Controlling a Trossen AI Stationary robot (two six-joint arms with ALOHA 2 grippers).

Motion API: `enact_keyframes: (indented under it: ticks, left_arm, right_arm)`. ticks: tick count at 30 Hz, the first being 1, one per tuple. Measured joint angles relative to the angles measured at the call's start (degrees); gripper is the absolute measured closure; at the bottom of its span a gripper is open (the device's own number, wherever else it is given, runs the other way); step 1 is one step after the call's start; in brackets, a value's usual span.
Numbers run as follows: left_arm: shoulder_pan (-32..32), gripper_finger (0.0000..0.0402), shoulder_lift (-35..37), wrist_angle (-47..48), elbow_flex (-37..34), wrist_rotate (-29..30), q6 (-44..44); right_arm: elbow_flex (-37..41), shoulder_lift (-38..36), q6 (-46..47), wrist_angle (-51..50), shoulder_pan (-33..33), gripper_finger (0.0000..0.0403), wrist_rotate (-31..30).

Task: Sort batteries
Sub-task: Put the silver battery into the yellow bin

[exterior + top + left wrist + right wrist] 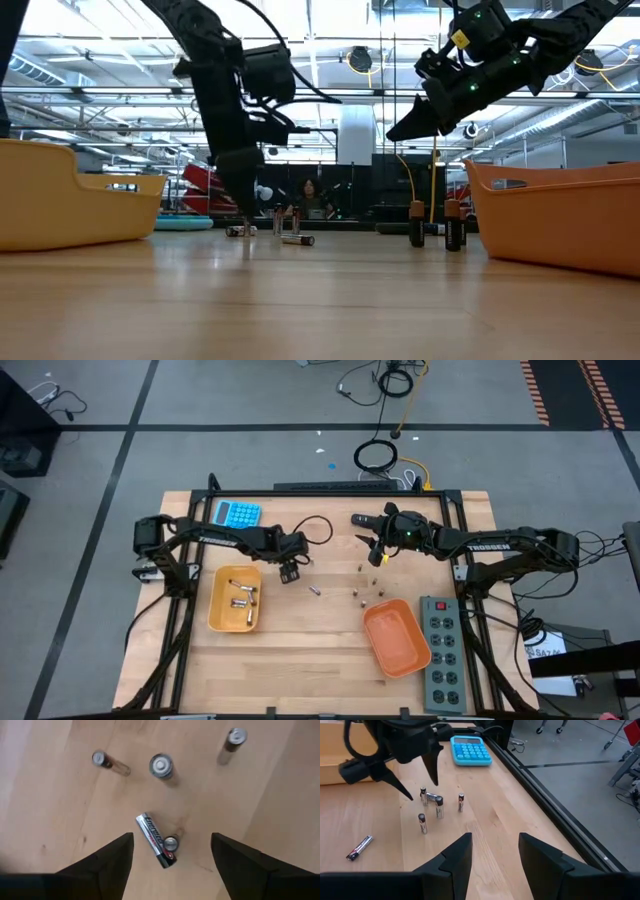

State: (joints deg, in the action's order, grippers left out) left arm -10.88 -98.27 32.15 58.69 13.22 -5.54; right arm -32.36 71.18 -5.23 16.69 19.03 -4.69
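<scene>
On your left sits the yellow tray (234, 622) with several batteries (240, 592) already lying in it; just right of it, over the middle of the table (300, 660), your left claw (289, 572) hangs with its fingers spread wide and nothing between them. The wrist view puts a lying battery (156, 840) directly under that gap, with a small upright one (171, 843) touching its end; the lying cell's long axis runs more across than along the line between the fingers, so I judge you need no wrist turn before you descend: the fingers will meet its flanks, not its ends. Farther right, a loose cluster of upright batteries (362, 593) stands between the two arms; the left arm is clearly the nearer to the lying cell. Your right claw (377, 552) hovers higher, beyond that cluster, likewise open and empty; the orange tray (398, 638) lies near you on the right, with the power strip (443, 655) beside it.
</scene>
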Motion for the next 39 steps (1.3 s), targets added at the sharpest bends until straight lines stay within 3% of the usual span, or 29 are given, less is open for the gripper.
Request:
enact_keyframes:
  ticks: [5,10,21,27,34,39]
  left_arm:
    - [-1.2,0.0132,0.0,-2.4,-1.6,-1.3,-0.1]
    - [-1.3,0.0168,0.0,-5.8,-2.3,-2.6,0.0]
    - [-1.5,0.0269,0.0,-8.3,-5.2,-4.2,-0.6]
    - [-1.5,0.0364,0.0,-11.3,-5.2,-4.0,-0.1]
    - [-0.7,0.0365,0.8,-9.2,-5.2,-4.2,-1.5]
    - [2.9,0.0365,8.8,-4.1,-4.0,-6.7,-4.7]
  right_arm:
    - [0.0,0.0,0.0,-0.6,0.0,0.025,-0.1]
    - [0.0,0.0,0.0,-0.6,0.0,0.025,-0.1]
    - [0.0,0.0,0.0,-0.7,0.0,0.025,-0.1]
    - [0.0,0.0,0.0,-0.7,0.0,0.025,-0.1]
    - [0.0,0.0,0.1,-0.7,0.0,0.025,-0.1]
    - [0.0,0.0,0.8,-0.9,0.0,0.025,-0.1]
